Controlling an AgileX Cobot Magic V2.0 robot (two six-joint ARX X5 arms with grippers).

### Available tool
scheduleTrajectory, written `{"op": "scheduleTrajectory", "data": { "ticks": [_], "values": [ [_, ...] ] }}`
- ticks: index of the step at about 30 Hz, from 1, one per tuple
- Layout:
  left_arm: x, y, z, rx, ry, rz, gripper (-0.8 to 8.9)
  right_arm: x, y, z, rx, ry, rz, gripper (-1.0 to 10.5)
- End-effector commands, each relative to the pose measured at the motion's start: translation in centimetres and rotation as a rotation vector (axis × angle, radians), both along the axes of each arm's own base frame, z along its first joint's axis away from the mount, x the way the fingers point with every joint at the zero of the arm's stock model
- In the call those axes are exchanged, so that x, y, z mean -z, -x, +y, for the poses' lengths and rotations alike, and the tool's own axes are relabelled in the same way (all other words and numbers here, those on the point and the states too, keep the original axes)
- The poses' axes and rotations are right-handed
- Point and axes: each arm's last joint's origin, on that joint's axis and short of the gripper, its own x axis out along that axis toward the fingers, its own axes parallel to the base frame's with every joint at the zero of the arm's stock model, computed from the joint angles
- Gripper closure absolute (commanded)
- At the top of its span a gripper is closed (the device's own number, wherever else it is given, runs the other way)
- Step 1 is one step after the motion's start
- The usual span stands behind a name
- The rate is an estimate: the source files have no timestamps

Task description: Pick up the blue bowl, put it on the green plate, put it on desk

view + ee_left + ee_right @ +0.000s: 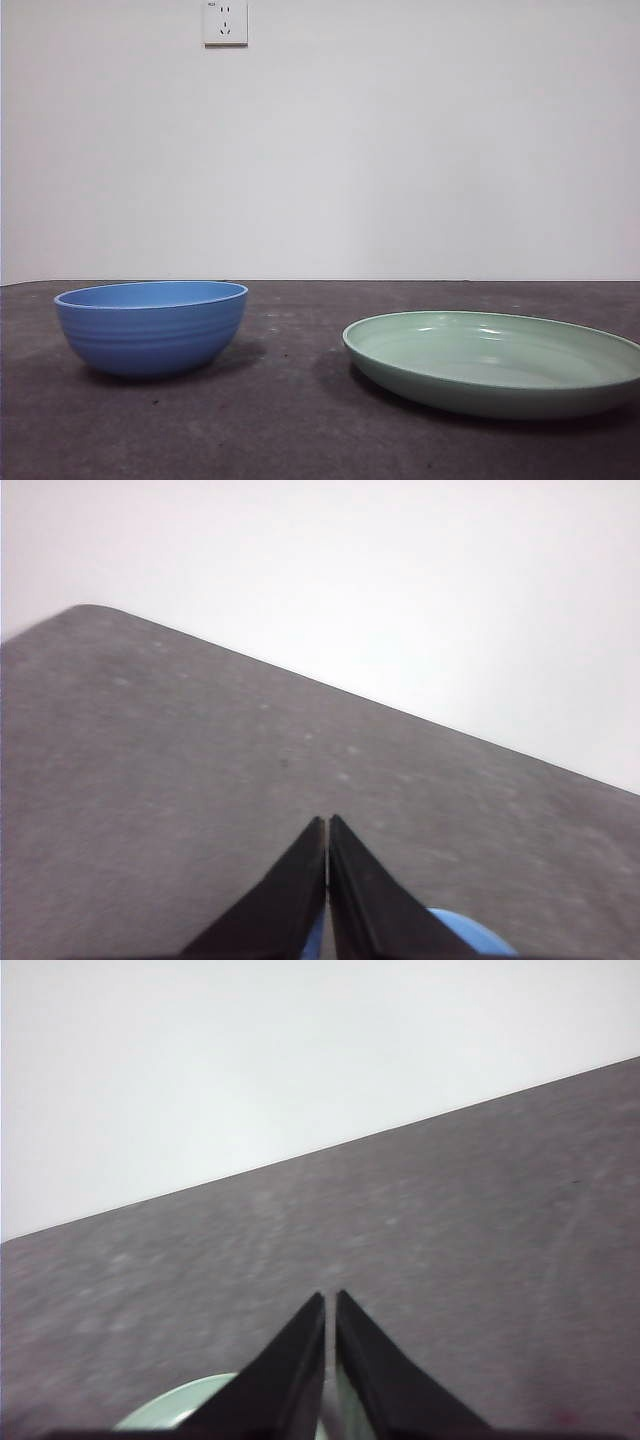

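Left gripper (327,825) clenched on nothing, above the blue bowl (151,325). Right gripper (330,1302) likewise pinched together, empty, over the green plate (495,362). Bowl upright on the desk (290,420), mouth up, apart from the plate beside it. Round, no long axis. Likely rigid, light, smooth; best pinched at the rim.

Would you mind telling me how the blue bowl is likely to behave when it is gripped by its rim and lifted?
The blue bowl looks rigid, so it should probably keep its shape. Its smooth, slightly glossy wall may be slippery under a rim pinch. It narrows to a small base on the desk, so a sideways push could rock it.
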Motion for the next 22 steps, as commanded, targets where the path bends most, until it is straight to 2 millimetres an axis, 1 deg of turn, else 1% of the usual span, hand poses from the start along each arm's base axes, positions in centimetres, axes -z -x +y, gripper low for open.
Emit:
{"op": "scheduleTrajectory", "data": {
  "ticks": [1, 6, 9, 12, 15, 18, 22],
  "values": [
    [-3.1, 0.0, -0.1, 0.049, 0.017, -0.016, 8.07, -1.8, 0.1, 0.2, -0.055, -0.034, 0.05, 9.3],
    [-7.5, -1.2, -0.5, 0.187, 0.029, 0.015, 8.07, -5.1, -0.4, 0.6, -0.204, -0.045, 0.151, 9.3],
    [-9.7, -2.4, -0.7, 0.263, 0.039, 0.056, 8.07, -6.9, -1.0, 0.8, -0.27, -0.034, 0.192, 9.3],
    [-11.1, -3.8, -0.9, 0.347, 0.054, 0.121, 8.07, -8.7, -1.9, 1.0, -0.338, -0.012, 0.215, 9.3],
    [-12.0, -5.3, -1.2, 0.438, 0.068, 0.206, 8.07, -10.5, -2.8, 1.1, -0.41, 0.013, 0.25, 9.3],
    [-12.4, -6.7, -1.4, 0.542, 0.058, 0.285, 8.07, -11.8, -3.9, 1.3, -0.482, 0.04, 0.303, 9.3],
    [-12.7, -8.0, -1.6, 0.63, 0.05, 0.374, 8.07, -12.9, -5.0, 1.5, -0.59, 0.063, 0.379, 9.3]
  ]
}}
